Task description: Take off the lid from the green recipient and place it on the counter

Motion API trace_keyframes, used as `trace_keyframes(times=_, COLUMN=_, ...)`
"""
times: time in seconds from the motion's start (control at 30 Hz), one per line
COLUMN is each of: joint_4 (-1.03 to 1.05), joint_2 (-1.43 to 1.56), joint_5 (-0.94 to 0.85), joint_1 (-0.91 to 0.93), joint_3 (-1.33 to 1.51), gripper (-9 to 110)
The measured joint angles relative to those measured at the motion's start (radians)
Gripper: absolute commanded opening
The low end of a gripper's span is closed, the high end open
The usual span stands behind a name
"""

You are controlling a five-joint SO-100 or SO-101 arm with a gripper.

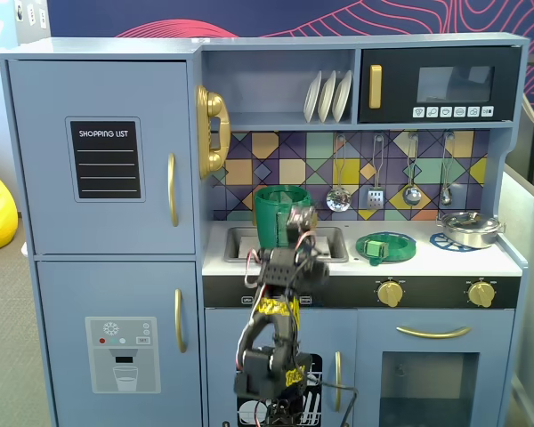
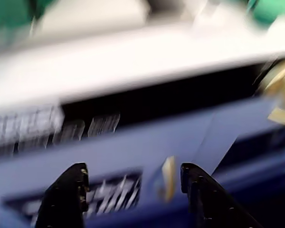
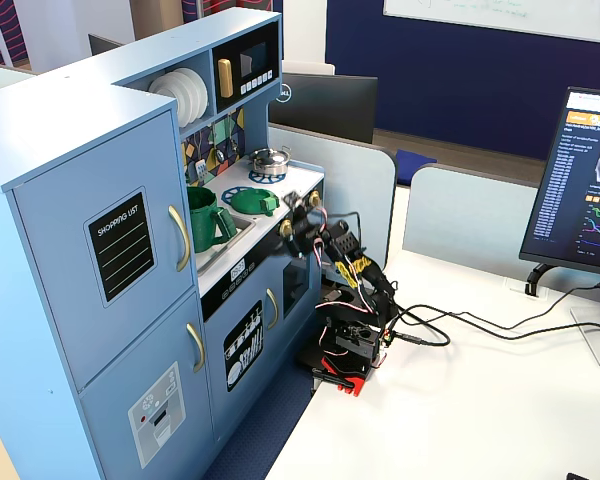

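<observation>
A blue toy kitchen fills the scene, its white counter (image 1: 445, 260) carrying a sink, blue burner rings and a silver pot (image 1: 470, 228) at the right in a fixed view. The green recipient (image 1: 276, 215) stands at about the middle of the sink, open-topped; the lid (image 1: 385, 246) lies flat on the counter just right of the sink, well apart from it. In a fixed view the arm (image 3: 348, 290) rises from a white desk (image 3: 480, 400) beside a monitor and reaches toward the kitchen front, at about counter level. The tool (image 2: 133, 173), blurred in the wrist view, is parted and empty. A fridge-door panel reads "SHOPPING LIST" (image 1: 103, 133).
</observation>
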Motion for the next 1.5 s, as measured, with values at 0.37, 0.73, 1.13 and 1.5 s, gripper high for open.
trace_keyframes(times=0.37, joint_4=-0.178, joint_2=0.256, joint_5=0.043, joint_1=-0.187, joint_3=0.514, gripper=13)
trace_keyframes(times=0.73, joint_4=-0.397, joint_2=0.311, joint_5=0.1, joint_1=-0.244, joint_3=0.782, gripper=11)
trace_keyframes(times=1.13, joint_4=-0.143, joint_2=0.311, joint_5=0.187, joint_1=-0.267, joint_3=0.796, gripper=8)
trace_keyframes(times=1.5, joint_4=0.193, joint_2=0.336, joint_5=0.166, joint_1=-0.302, joint_3=0.795, gripper=9)
